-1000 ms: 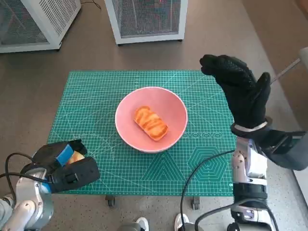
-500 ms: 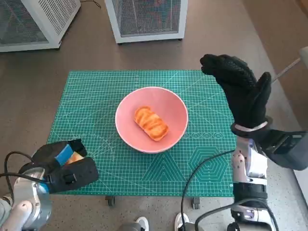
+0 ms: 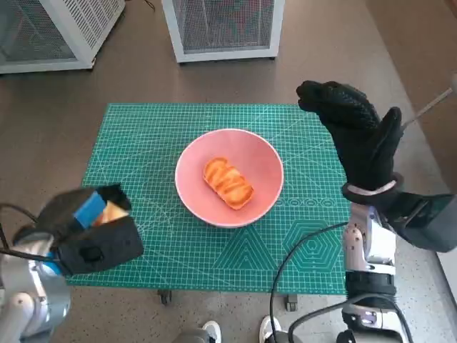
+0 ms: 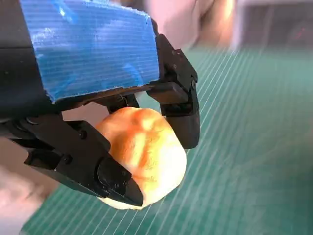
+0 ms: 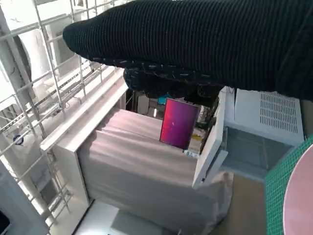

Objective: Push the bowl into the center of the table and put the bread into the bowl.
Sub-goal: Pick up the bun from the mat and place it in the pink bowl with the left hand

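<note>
The left hand (image 3: 89,232) hangs over the near left corner of the green cutting mat (image 3: 143,143), its blue-taped back turned up toward the head camera, and its black fingers (image 4: 178,110) are wrapped around a pale, golden piece of bread (image 4: 142,156). In the left wrist view the bread sits between the fingers on one side and the thumb part on the other, pressed on both sides, with its rounded end showing past them above the mat; from the head view only a small orange-yellow edge of it (image 3: 113,212) shows beside the tape. The pink bowl (image 3: 268,168) stands near the middle of the mat, well apart from the left hand, and a second piece of bread with brown stripes (image 3: 228,183) lies inside it, slanting across the bottom. The right hand (image 3: 357,139), in its black knitted glove, is raised high over the right side of the mat, well clear of the bowl; it holds nothing, its fingers extended and a little curved, the thumb standing off to the side. The right wrist view shows the glove (image 5: 195,44) as a dark band, with a sliver of the bowl's pink rim (image 5: 301,196) and the mat's edge at one corner. Two white mesh-sided cabinets (image 3: 225,28) stand on the floor beyond the table.
</note>
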You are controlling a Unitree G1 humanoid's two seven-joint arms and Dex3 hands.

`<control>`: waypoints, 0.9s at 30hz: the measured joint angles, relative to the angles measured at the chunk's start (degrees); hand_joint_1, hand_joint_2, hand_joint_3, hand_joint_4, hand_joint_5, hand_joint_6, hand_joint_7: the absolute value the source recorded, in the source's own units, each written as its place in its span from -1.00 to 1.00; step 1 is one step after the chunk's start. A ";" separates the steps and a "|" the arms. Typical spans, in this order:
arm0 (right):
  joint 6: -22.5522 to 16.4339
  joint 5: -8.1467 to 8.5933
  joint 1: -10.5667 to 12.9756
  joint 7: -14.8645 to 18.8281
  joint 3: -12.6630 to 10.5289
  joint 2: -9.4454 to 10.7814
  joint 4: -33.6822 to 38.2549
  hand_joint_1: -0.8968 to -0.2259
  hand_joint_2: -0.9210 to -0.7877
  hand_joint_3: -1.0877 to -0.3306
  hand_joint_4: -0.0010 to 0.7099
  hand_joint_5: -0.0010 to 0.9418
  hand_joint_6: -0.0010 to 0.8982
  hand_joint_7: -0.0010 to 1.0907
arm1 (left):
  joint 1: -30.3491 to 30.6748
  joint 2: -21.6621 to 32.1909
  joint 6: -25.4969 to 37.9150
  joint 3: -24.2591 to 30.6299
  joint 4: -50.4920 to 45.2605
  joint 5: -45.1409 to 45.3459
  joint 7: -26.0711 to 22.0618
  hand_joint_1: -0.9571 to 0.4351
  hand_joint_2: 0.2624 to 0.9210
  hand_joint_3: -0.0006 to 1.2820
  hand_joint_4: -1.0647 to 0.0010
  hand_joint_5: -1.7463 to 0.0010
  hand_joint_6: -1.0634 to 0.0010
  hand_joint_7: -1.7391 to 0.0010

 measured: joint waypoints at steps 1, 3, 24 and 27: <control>-0.02 0.00 0.00 0.01 0.00 0.00 0.05 -0.24 -1.00 0.14 -0.46 -1.00 -0.79 -0.37 | -1.26 -0.15 -0.28 0.06 -0.53 -0.02 0.03 0.38 0.96 -0.99 -0.50 -0.23 -0.32 -0.22; -0.07 0.00 0.00 0.03 0.03 0.00 0.20 -0.24 -1.00 0.14 -0.46 -1.00 -0.79 -0.37 | -3.61 -0.73 -0.99 0.03 -1.46 -0.04 0.29 0.38 0.95 -0.99 -0.52 -0.21 -0.34 -0.22; -1.71 -0.09 -0.29 0.74 0.05 0.00 2.02 -0.24 -1.00 0.12 -0.46 -1.00 -0.80 -0.37 | -24.69 -14.37 -13.53 -10.11 5.69 -0.55 4.48 0.38 0.92 -1.00 -0.62 -0.14 -0.35 -0.22; -1.74 -0.09 -0.28 0.80 0.03 -0.03 1.95 -0.23 -1.00 0.13 -0.46 -1.00 -0.80 -0.37 | -26.49 -15.97 -16.41 -11.04 8.74 -1.01 6.00 0.38 0.93 -0.99 -0.59 -0.18 -0.35 -0.20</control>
